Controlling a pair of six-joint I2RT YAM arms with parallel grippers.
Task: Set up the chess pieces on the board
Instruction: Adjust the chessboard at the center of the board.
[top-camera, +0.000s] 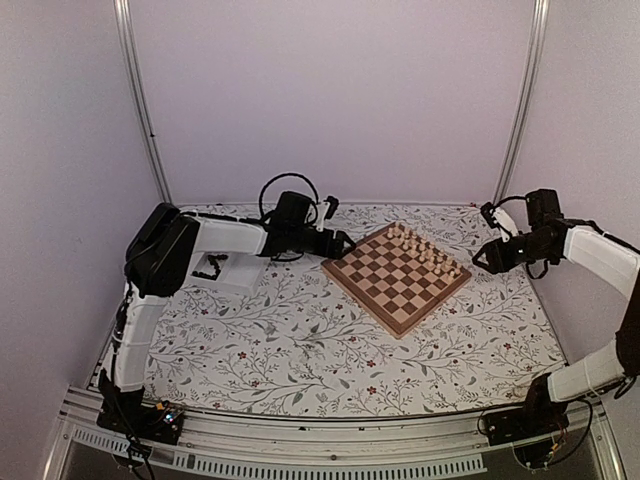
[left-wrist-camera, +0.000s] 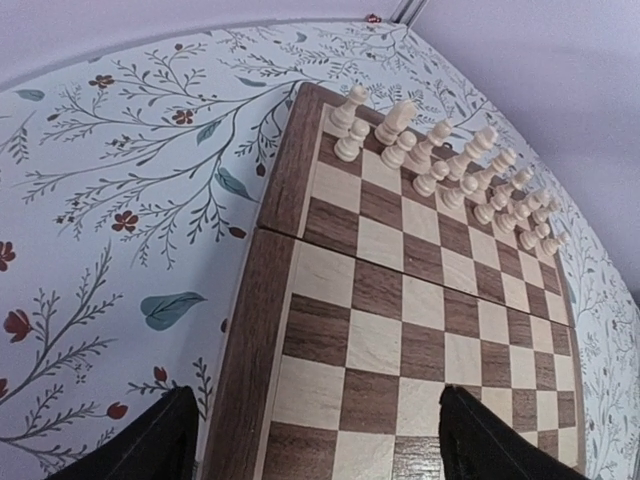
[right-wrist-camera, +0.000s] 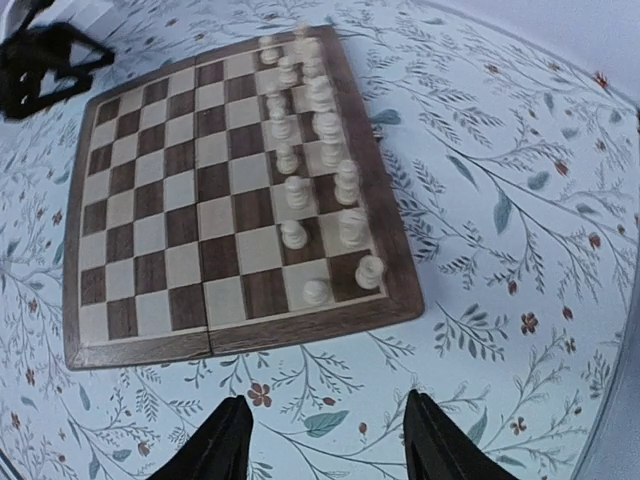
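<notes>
The wooden chessboard (top-camera: 398, 277) lies turned like a diamond on the flowered cloth. It also shows in the left wrist view (left-wrist-camera: 420, 300) and the right wrist view (right-wrist-camera: 200, 190). Pale wooden pieces (top-camera: 425, 248) fill its two far-right rows. Several tiny dark chess pieces (top-camera: 212, 264) lie in a white tray (top-camera: 232, 278) at the left. My left gripper (left-wrist-camera: 315, 440) is open and empty, hovering over the board's left corner (top-camera: 343, 245). My right gripper (right-wrist-camera: 325, 440) is open and empty, above the cloth just off the board's right side (top-camera: 484, 257).
The table has a flowered cloth (top-camera: 300, 350). White walls and metal posts (top-camera: 140, 100) close in the back and sides. A black cable (top-camera: 285, 190) loops above my left wrist.
</notes>
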